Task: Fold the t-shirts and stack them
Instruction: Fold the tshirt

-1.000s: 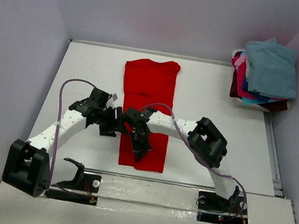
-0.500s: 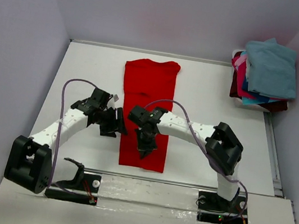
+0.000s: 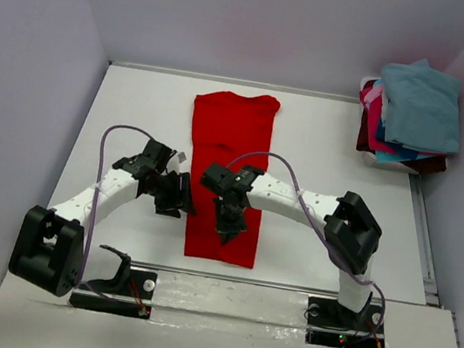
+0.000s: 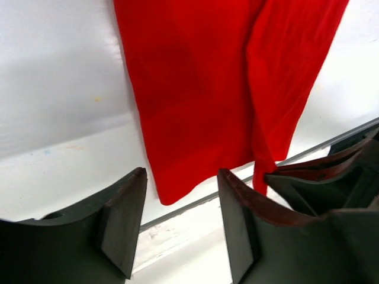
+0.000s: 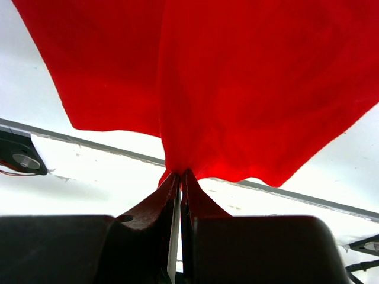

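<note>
Hem of red t-shirt (image 3: 232, 130) is pinched in right pincer (image 5: 180, 173); left pincer (image 4: 180, 176) gapes alongside.

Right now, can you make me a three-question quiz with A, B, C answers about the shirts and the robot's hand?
1. Where is the pile of shirts?
A. at the far right corner of the table
B. at the near left corner
C. under the left arm

2. What colour is the flat shirt in the middle?
A. green
B. red
C. yellow

3. What is the right gripper doing?
A. standing wide open
B. holding a cup
C. pinching the flat shirt's near edge

Answers:
1 A, the top view shows the pile at the far right corner.
2 B, it is bright red in every view.
3 C, the right wrist view shows the jaws shut on a fold of red cloth.
</note>
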